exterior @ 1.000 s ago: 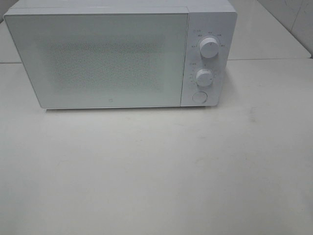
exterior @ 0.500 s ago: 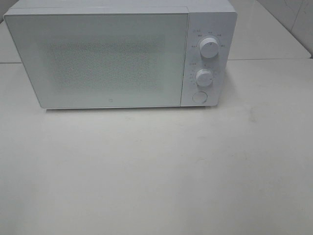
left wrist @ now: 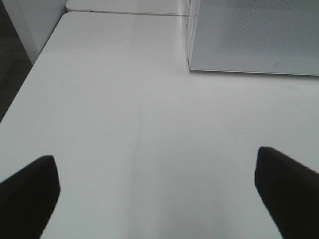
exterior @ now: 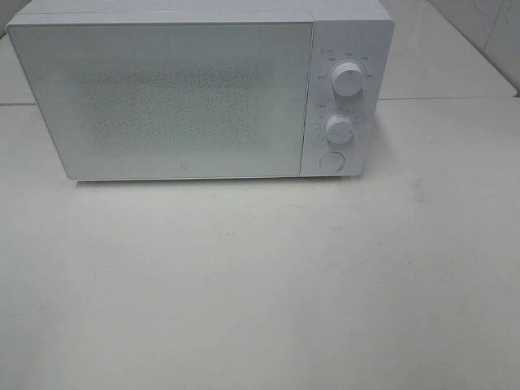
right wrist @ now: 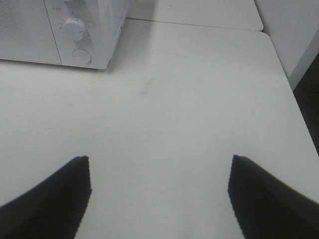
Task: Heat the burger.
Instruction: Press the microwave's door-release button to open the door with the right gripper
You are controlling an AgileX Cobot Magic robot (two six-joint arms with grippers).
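At the far side of the white table [exterior: 260,284] stands a white microwave oven [exterior: 187,97], its front turned toward the near edge. Its door [exterior: 162,97] is closed, and the speckled, frosted panel hides whatever is inside. On the control strip at the right of the door sit an upper knob [exterior: 349,79], a lower knob [exterior: 340,128] and, under them, a round button [exterior: 331,161].

The burger shows in none of the three views, so its place cannot be told.

Neither arm appears in the high view. The left wrist camera shows the left gripper [left wrist: 155,162] hovering over the left part of the table, its dark fingers [left wrist: 30,189] spread wide with only bare tabletop between them. The near left corner of the microwave lies farther off and to its right.

The right wrist camera shows the right gripper [right wrist: 159,160] over the right part of the table, its fingers [right wrist: 269,199] likewise parted and holding nothing. The oven's control strip lies farther off to its left, well apart from the claw.
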